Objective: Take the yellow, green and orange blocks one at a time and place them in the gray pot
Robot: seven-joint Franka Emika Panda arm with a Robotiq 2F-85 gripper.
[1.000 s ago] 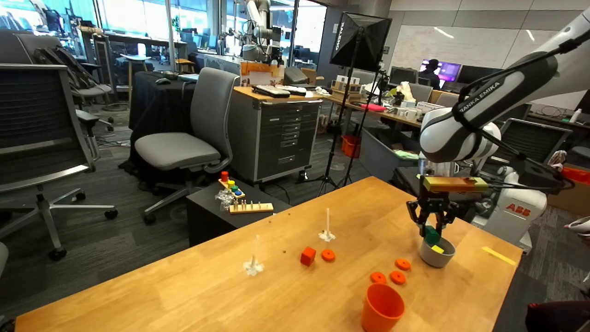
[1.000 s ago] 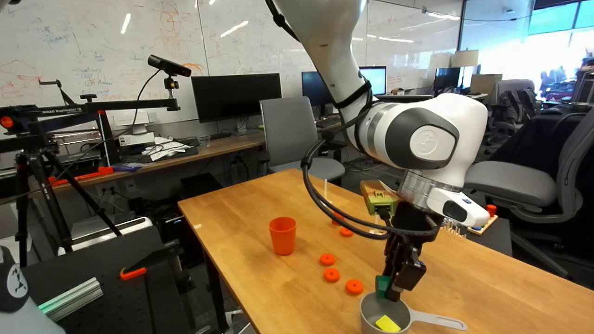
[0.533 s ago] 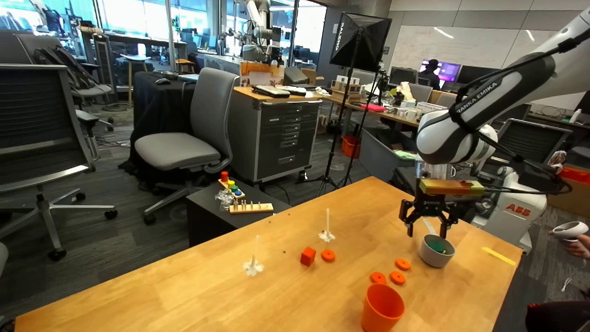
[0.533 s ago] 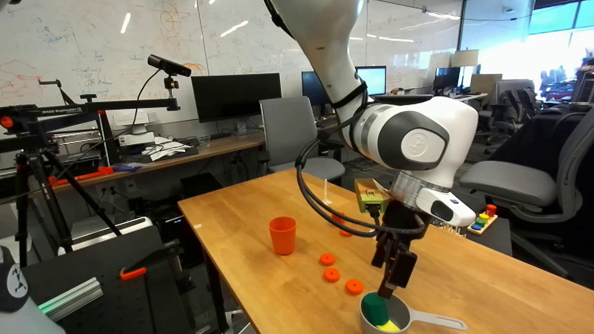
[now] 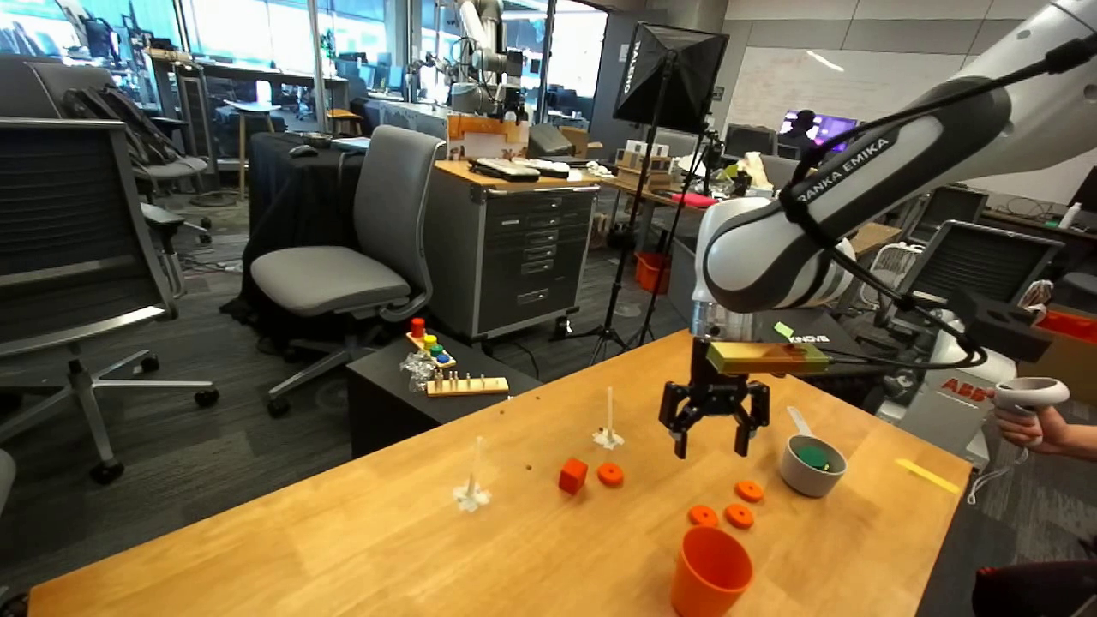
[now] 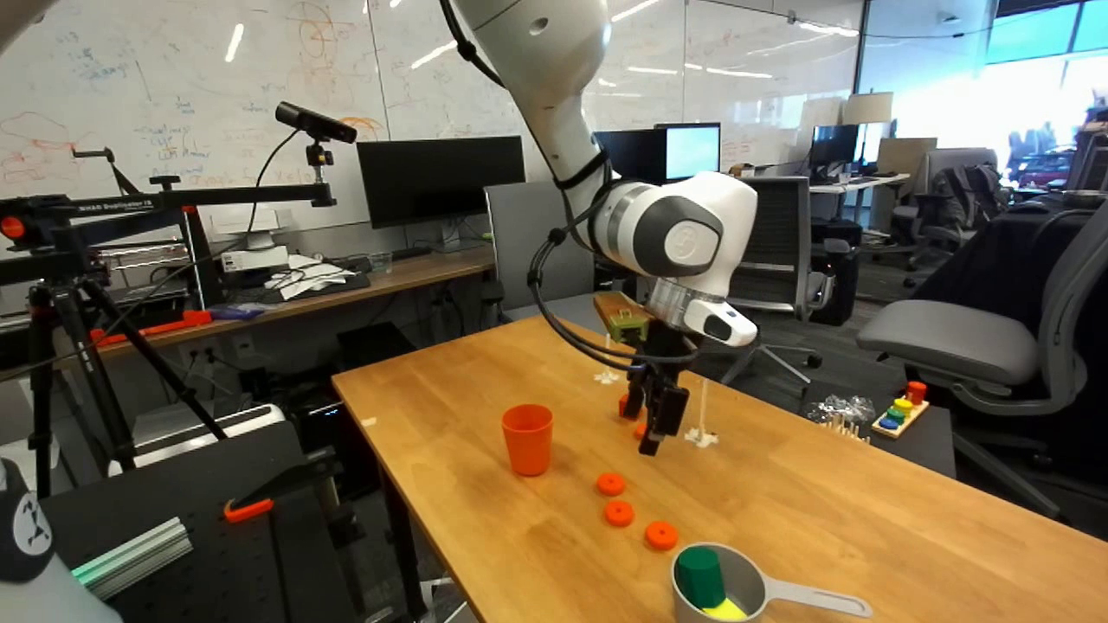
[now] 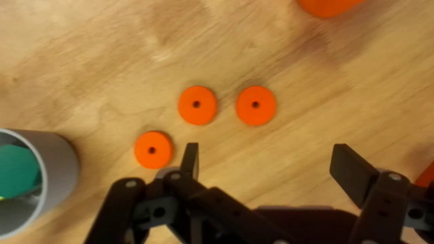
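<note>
the jaws stand wide apart above the worktop (image 5: 411, 531), off to one side of the gray pot (image 5: 810, 484). inside the pot sit the green block (image 6: 699, 578) and the yellow block (image 6: 725, 610), which the green one partly hides in an exterior view. the orange block (image 5: 572, 476) is out on the worktop, just beside an orange disc (image 5: 610, 475) and well apart from the pot. three more orange discs (image 7: 203, 112) lie between the pot and the orange cup (image 5: 707, 583). two thin pale pegs (image 5: 608, 434) stand upright near the orange block.
</note>
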